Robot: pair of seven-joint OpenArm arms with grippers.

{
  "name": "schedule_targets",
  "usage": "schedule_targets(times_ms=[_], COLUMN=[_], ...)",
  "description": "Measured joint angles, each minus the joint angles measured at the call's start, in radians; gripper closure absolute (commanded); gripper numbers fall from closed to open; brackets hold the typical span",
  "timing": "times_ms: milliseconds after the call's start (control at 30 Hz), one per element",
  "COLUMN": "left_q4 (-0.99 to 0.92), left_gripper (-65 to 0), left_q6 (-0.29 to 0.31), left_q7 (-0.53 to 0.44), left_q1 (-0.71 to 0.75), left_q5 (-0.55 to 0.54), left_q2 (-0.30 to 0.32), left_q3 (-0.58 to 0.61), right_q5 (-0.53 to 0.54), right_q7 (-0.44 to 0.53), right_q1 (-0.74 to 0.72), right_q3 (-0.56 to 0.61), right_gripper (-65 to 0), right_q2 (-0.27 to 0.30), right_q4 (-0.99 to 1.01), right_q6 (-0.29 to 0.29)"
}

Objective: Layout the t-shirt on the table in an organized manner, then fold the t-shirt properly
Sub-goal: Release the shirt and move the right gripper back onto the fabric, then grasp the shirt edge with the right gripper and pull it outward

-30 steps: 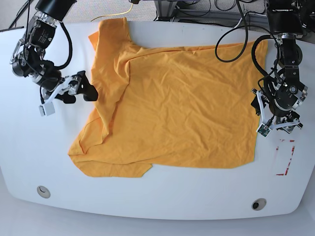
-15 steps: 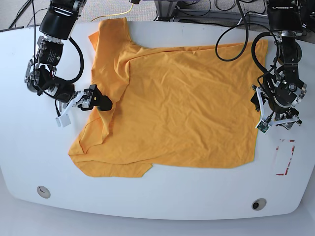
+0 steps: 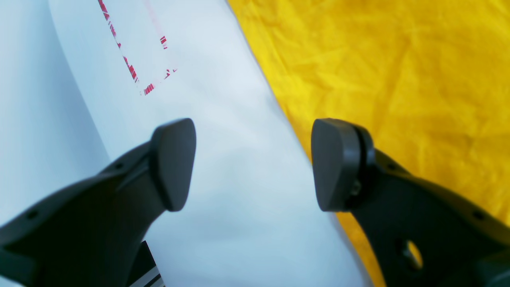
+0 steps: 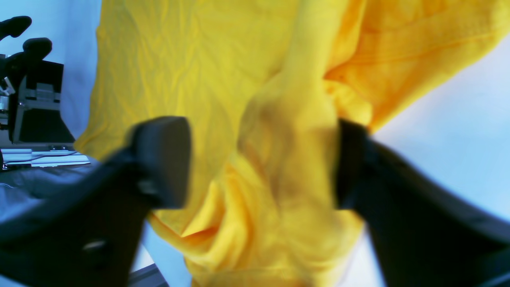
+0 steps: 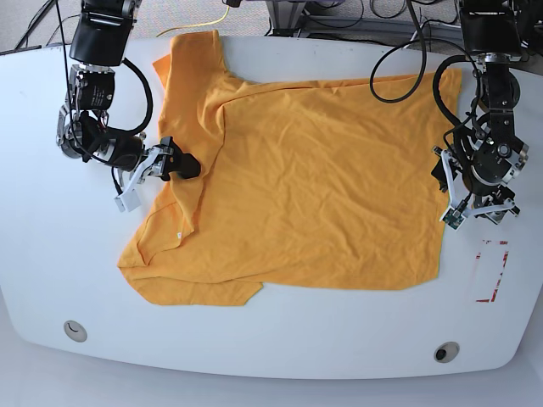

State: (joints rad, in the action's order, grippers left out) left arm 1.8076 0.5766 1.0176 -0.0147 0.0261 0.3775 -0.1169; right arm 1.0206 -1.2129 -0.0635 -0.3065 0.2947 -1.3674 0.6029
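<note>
Presently, the t-shirt (image 5: pixel 297 182) lay spread over the middle of the table (image 5: pixel 51 254), mostly flat but wrinkled, with one sleeve (image 5: pixel 191 55) reaching toward the far edge and the collar side bunched and folded over on itself.

The right gripper (image 5: pixel 180 164) was at that bunched edge. In the right wrist view its fingers (image 4: pixel 163 159) stood on either side of a raised ridge of cloth (image 4: pixel 287 131), partly drawn in. Whether they had actually pinched the fabric could not be told from the blurred frame.

The left gripper (image 3: pixel 253 163) hung with its jaws wide apart and nothing between them, over bare tabletop just beside the shirt's hem edge (image 3: pixel 275 103). The red-tape rectangle (image 5: pixel 490 271) lay near it, clear of the cloth.

Risks noted, as judgement only:
- The right fingers might take more than one layer, since the fabric there was doubled. Pulling would then drag the fold along instead of opening it.
- A shallow bite on the ridge could slip once tension came on.
- With the opposite edge not held, a firm pull from the right side could slide the whole shirt across the smooth table and undo the flat area.
</note>
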Motion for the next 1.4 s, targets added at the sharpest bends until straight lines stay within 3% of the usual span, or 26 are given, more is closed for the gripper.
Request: schedule_targets(times_ms=[33, 100, 200, 300, 700, 1400], left_q4=[0.000, 0.000, 0.000, 0.000, 0.000, 0.062], left_gripper=[-42.8, -42.8, -42.8, -42.8, -42.8, -42.8], left_q6=[0.000, 0.000, 0.000, 0.000, 0.000, 0.000], left_q7=[0.000, 0.000, 0.000, 0.000, 0.000, 0.000], left_q1=[0.000, 0.000, 0.000, 0.000, -0.002, 0.035], left_q5=[0.000, 0.000, 0.000, 0.000, 0.000, 0.000], left_q2=[0.000, 0.000, 0.000, 0.000, 0.000, 0.000], left_q3=[0.000, 0.000, 0.000, 0.000, 0.000, -0.001], right_q5=[0.001, 0.000, 0.001, 0.009, 0.006, 0.008], right_q7=[0.000, -0.002, 0.000, 0.006, 0.001, 0.001], right_q1=[0.000, 0.000, 0.004, 0.020, 0.195, 0.400], right_q3=[0.000, 0.000, 0.001, -0.003, -0.143, -0.288], right_gripper=[-7.8, 0.0, -2.2, -0.3, -0.2, -0.6], right_q2=[0.001, 0.002, 0.014, 0.040, 0.111, 0.109], right_q4=[0.000, 0.000, 0.001, 0.000, -0.120, -0.161], right_q6=[0.000, 0.000, 0.000, 0.000, -0.003, -0.001])
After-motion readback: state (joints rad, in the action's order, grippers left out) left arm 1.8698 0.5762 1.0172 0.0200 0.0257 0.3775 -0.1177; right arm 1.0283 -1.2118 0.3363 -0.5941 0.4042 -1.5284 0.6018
